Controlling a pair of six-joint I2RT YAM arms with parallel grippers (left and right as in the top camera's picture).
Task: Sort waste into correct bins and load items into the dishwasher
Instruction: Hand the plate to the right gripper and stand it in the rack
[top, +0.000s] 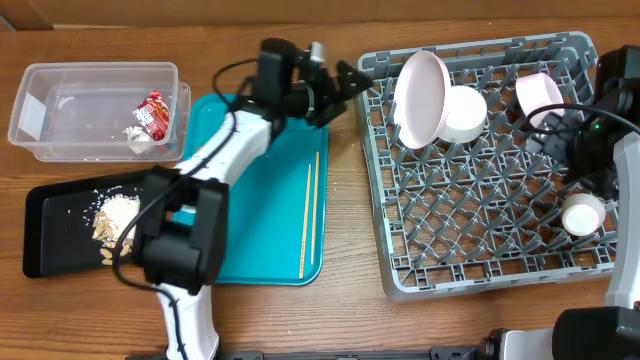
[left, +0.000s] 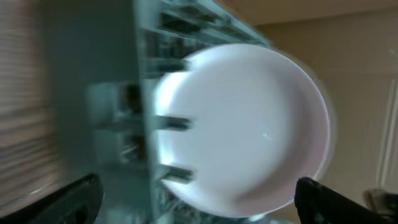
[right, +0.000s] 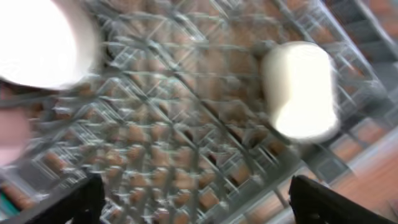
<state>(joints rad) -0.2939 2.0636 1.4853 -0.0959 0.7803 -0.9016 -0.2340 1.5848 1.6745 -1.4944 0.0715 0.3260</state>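
The grey dish rack (top: 480, 250) holds an upright pale pink plate (top: 420, 98), a white bowl (top: 463, 113), a pink bowl (top: 540, 95) and a small white cup (top: 583, 213) on its side. My left gripper (top: 350, 82) is open and empty at the rack's left rim, facing the pink plate (left: 249, 124). My right gripper (top: 565, 138) is open and empty above the rack, with the cup (right: 301, 90) ahead of it. The chopsticks (top: 309, 215) lie on the teal tray. The clear tub (top: 60, 140) holds the red wrapper (top: 155, 110) and the tissue (top: 138, 137). The black tray (top: 50, 235) holds food scraps (top: 115, 215). No carrot shows.
The teal tray (top: 265, 200) lies between the black tray and the rack, partly under my left arm. Both wrist views are blurred. The right wrist view shows the rack's lattice floor (right: 186, 143) and a white bowl (right: 43, 43) at the upper left.
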